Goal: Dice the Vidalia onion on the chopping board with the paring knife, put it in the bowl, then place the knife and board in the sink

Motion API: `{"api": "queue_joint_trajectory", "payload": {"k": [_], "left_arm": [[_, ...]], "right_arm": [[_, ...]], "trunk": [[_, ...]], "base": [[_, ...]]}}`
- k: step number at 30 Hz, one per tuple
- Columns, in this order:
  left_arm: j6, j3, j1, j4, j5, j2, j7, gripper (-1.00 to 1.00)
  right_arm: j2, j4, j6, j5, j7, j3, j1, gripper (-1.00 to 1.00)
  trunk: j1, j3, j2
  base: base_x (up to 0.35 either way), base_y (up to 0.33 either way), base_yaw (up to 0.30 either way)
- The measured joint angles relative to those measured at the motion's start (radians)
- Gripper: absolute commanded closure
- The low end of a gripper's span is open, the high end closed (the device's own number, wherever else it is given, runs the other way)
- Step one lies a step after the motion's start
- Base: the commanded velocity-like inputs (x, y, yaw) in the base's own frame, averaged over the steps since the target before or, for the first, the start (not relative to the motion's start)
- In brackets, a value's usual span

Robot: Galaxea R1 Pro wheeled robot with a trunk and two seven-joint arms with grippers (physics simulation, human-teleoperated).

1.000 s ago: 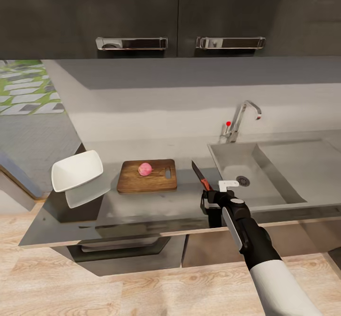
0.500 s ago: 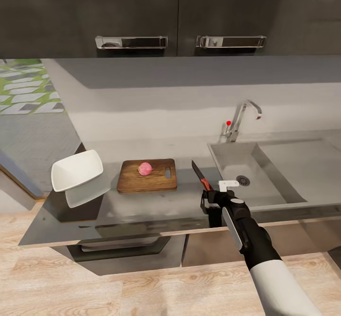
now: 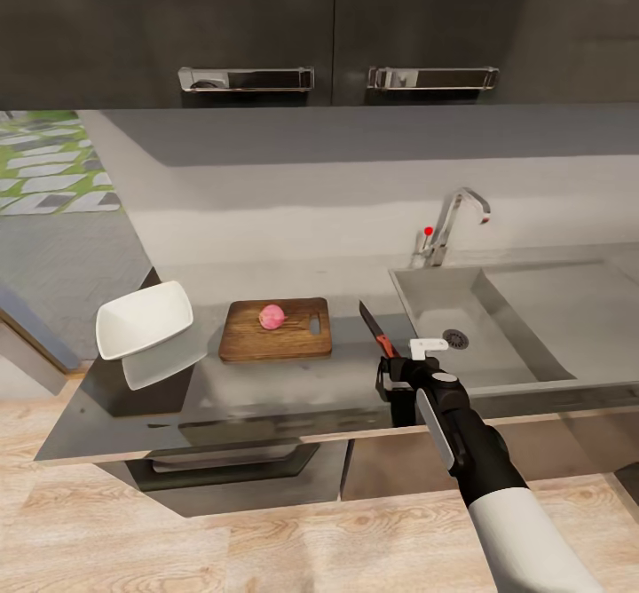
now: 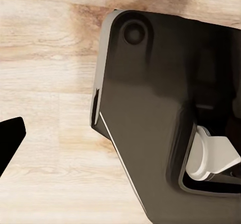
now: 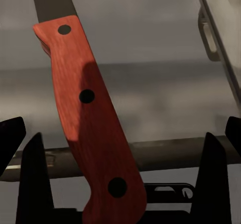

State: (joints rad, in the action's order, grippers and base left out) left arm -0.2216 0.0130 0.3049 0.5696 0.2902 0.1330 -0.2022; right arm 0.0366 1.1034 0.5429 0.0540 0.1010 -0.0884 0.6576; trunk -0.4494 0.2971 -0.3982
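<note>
The pinkish Vidalia onion [image 3: 272, 316] rests on the brown chopping board [image 3: 257, 341], which lies on the grey countertop [image 3: 293, 389]. To the right of the board lies the paring knife [image 3: 376, 330], blade pointing away, between the board and the sink [image 3: 444, 304]. My right gripper [image 3: 397, 376] is at the knife's handle end. In the right wrist view the red-orange handle [image 5: 85, 113] lies between the fingers of my right gripper [image 5: 123, 181], which stand wide apart and open. The white bowl [image 3: 145, 319] sits at the counter's left end. One dark fingertip [image 4: 10, 138] of my left gripper hangs over the wooden floor.
A chrome tap [image 3: 454, 220] with a red knob stands behind the sink basin, with the drainboard [image 3: 568, 309] to its right. Dark wall cabinets [image 3: 328, 34] hang overhead. In the left wrist view the robot's dark base [image 4: 160, 113] sits on the floor.
</note>
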Motion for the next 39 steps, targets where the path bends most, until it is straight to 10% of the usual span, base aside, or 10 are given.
{"api": "queue_joint_trajectory", "payload": {"k": [18,19,39], "left_arm": [[0.000,0.000,0.000,-0.006,0.000,0.000,0.000,-1.00],[0.000,0.000,0.000,-0.006,0.000,0.000,0.000,-1.00],[0.000,0.000,0.000,-0.007,0.000,0.000,0.000,-1.00]], "right_arm": [[0.000,0.000,0.002,0.000,0.002,-0.005,0.000,-1.00],[0.001,0.000,0.002,0.000,0.002,-0.005,0.000,1.00],[0.018,0.000,0.002,-0.002,0.004,-0.006,0.000,1.00]], "trunk": [[0.000,0.000,0.000],[0.000,0.000,0.000],[0.000,-0.002,0.000]], "base": [[0.000,0.000,0.000],[0.000,0.000,0.000],[0.000,0.000,0.000]]}}
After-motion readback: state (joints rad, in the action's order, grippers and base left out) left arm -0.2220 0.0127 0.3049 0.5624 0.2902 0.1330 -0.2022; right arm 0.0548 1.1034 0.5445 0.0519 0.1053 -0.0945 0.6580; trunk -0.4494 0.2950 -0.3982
